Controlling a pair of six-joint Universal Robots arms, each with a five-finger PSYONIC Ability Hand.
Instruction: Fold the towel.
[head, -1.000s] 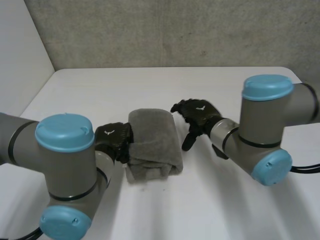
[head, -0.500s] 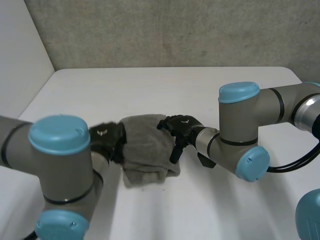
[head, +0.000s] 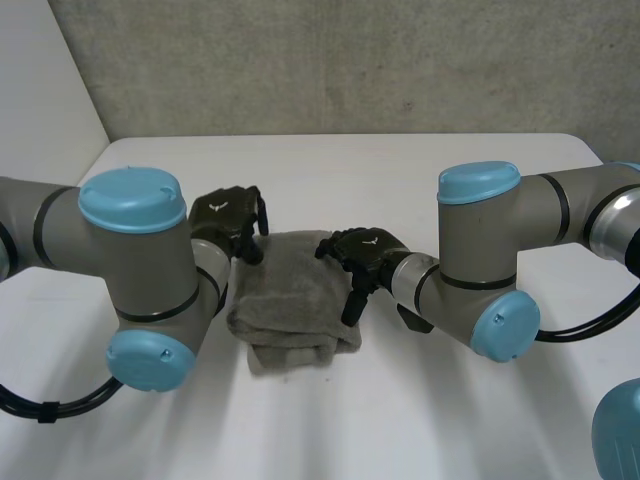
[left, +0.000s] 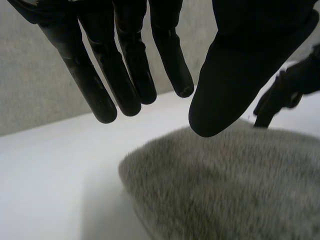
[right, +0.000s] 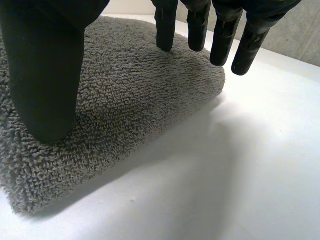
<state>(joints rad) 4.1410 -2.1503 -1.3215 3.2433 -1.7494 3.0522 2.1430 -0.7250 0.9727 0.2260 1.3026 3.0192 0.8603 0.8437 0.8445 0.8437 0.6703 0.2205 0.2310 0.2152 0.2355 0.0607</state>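
The wide white table (head: 400, 170) takes most of the head view, with a grey wall behind its far edge. The two grey arms with light-blue caps come in from the left and right sides, the left arm (head: 130, 260) and the right arm (head: 490, 260), and both bend inward toward the middle of the table.

Between them lies the folded grey terry towel (head: 295, 300), a thick soft bundle about in the middle of the table and well apart from every edge. Its long sides run from the near edge toward the far edge.

The black left hand (head: 228, 218) is at the towel's far left corner. From the head view I cannot tell how its fingers stand. The left wrist view shows them: the fingers (left: 125, 65) are straight, the hand is only partly open, and the thumb (left: 240, 65) points down over the rounded towel edge. The hand holds nothing. I cannot tell if the thumb tip touches the cloth. This view also shows the other hand beyond the towel.

The black right hand (head: 365, 252) is at the towel's right edge, with one dark finger hanging down beside the cloth in the head view. The right wrist view adds the contact: its thumb (right: 45, 70) stands with the tip on the looped towel surface, and its straight fingers (right: 225, 35) reach over the towel's rounded end. It is wide open and grips nothing.
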